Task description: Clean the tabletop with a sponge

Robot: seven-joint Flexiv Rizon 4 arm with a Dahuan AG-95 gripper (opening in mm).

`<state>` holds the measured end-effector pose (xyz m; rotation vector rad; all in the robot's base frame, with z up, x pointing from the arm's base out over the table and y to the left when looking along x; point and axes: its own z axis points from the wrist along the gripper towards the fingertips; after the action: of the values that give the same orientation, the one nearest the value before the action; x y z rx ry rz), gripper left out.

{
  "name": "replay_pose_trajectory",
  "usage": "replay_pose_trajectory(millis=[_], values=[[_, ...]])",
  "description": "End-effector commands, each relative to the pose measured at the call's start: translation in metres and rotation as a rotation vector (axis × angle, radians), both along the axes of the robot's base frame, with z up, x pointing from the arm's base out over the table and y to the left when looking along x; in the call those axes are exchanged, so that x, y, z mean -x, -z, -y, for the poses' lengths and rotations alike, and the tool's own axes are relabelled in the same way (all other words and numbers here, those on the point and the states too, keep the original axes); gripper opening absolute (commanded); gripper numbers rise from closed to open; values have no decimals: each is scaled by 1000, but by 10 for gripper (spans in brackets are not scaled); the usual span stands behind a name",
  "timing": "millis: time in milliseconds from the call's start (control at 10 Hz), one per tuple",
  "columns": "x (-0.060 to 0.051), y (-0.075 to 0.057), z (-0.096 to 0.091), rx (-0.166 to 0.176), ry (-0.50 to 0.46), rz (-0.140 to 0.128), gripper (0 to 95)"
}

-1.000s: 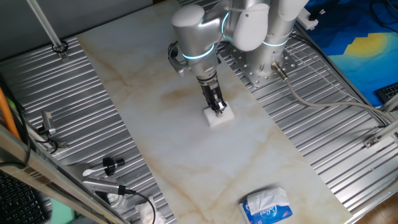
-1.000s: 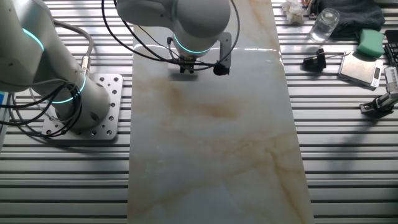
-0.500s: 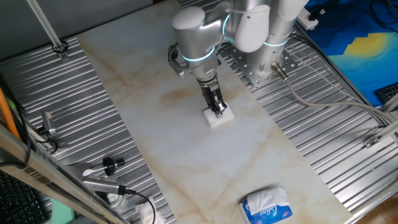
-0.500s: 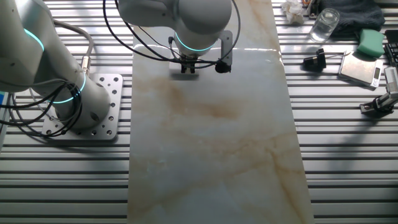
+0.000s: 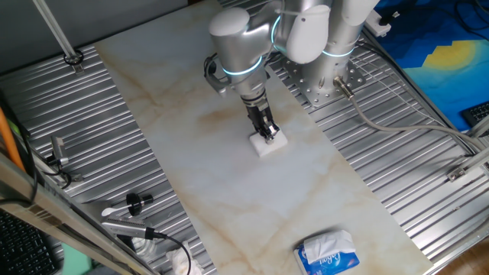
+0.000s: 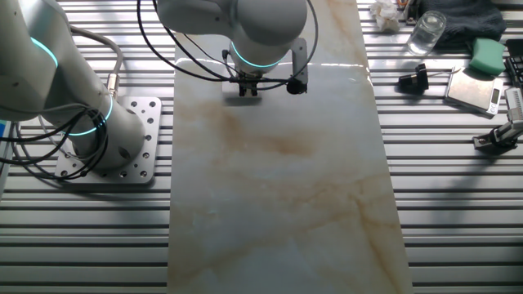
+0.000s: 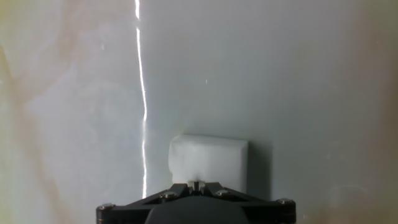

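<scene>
The white sponge (image 5: 269, 143) rests flat on the marble-look tabletop (image 5: 191, 153), near its middle and toward the arm's side. My gripper (image 5: 267, 133) points down at a tilt on it, shut on the sponge's top. In the hand view the sponge (image 7: 208, 162) lies just ahead of the black jaws, which are pinched together on its near edge, and the gripper (image 7: 198, 184) sits at the bottom of the picture. In the other fixed view the arm's wrist partly covers the sponge; the gripper's black fingertips show over it.
A blue-and-white tissue pack (image 5: 327, 253) lies at the slab's near end. Ribbed grey metal flanks both long sides. Small tools and a white wad (image 5: 137, 221) sit on the left. A glass (image 6: 426, 33), a green sponge (image 6: 487, 55) and a scale (image 6: 472, 90) lie beyond the slab.
The wrist has turned slightly; the black knob on it has shifted to the right in the other fixed view. The sponge stays in the same place.
</scene>
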<state>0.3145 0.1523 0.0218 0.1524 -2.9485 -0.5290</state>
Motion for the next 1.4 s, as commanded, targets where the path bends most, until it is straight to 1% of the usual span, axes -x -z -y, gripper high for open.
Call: replay_pose_trajectory(millis=[100,300,500,700,800,900,1000,1100,1300,1400], values=[[0,1,0,-4,-22,1,0],[0,1,0,-7,-44,-1,0],[0,1,0,-11,-40,-10,0],[1,2,-4,-14,-33,-13,0],[5,2,-11,-14,-26,-11,0],[6,2,-13,-15,-23,-11,0],[11,0,-23,-18,-4,-15,0],[13,-1,-26,-19,2,-17,0],[20,0,-37,-36,30,-17,0],[25,2,-44,-40,44,-12,0]])
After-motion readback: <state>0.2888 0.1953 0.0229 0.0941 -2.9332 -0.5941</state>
